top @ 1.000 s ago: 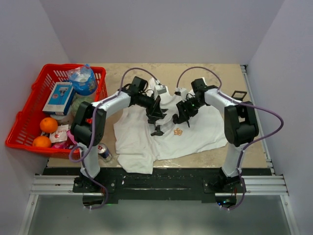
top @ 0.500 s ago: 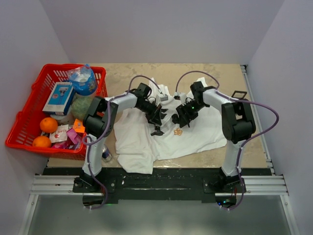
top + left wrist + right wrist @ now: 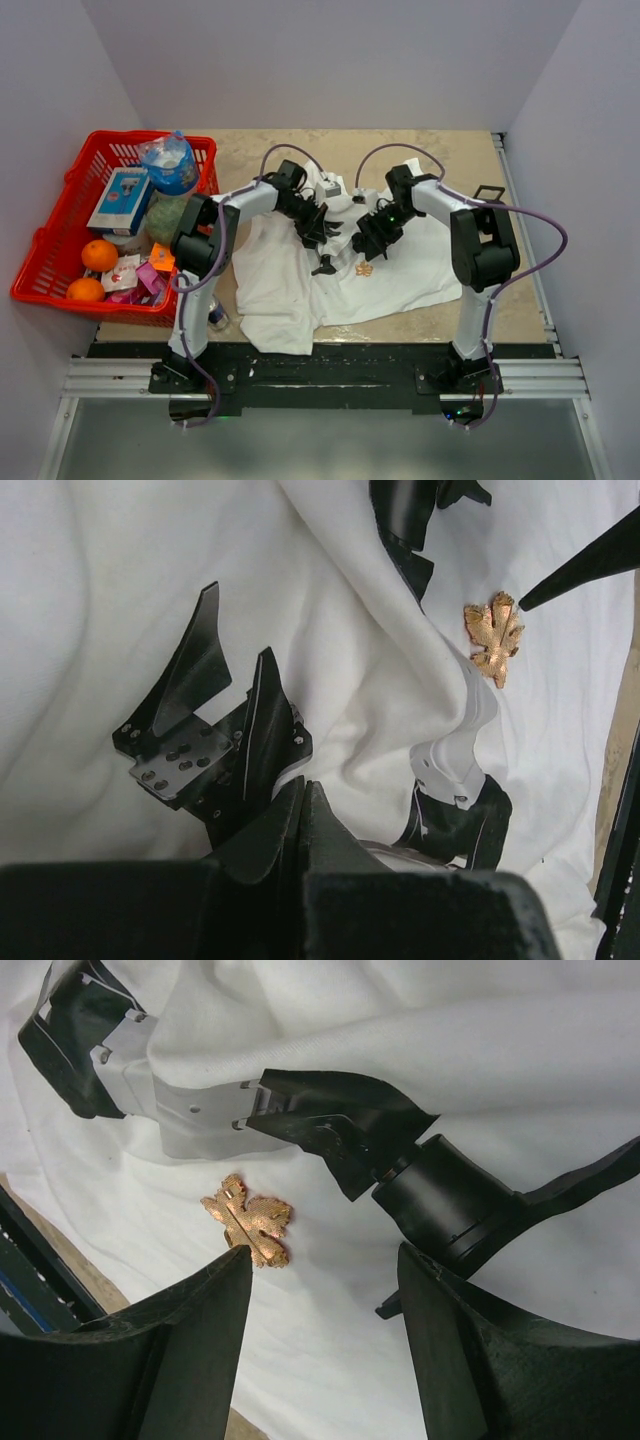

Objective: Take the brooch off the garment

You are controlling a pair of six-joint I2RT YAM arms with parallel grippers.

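The garment [image 3: 290, 285], a white T-shirt with black print shapes [image 3: 215, 735], lies crumpled mid-table. The brooch [image 3: 365, 269] is a small tan-orange leaf shape lying on the cloth, its pin side up in the right wrist view [image 3: 247, 1220]; it also shows in the left wrist view [image 3: 492, 637]. My right gripper [image 3: 325, 1250] hovers open just above it, its left fingertip at the brooch's edge, with nothing held. My left gripper [image 3: 303, 792] is shut with nothing visible between its fingers, above the shirt left of the brooch [image 3: 318, 232].
A red basket [image 3: 50, 240] at the left holds oranges [image 3: 99, 255], a water bottle [image 3: 170, 165] and a box. A can [image 3: 213, 310] stands by the left arm's base. A small black item [image 3: 489, 193] lies near the right edge.
My right gripper's jaws have opened wider over the brooch. My left arm has drawn back slightly toward the far left, still shut. The brooch has stayed in place.
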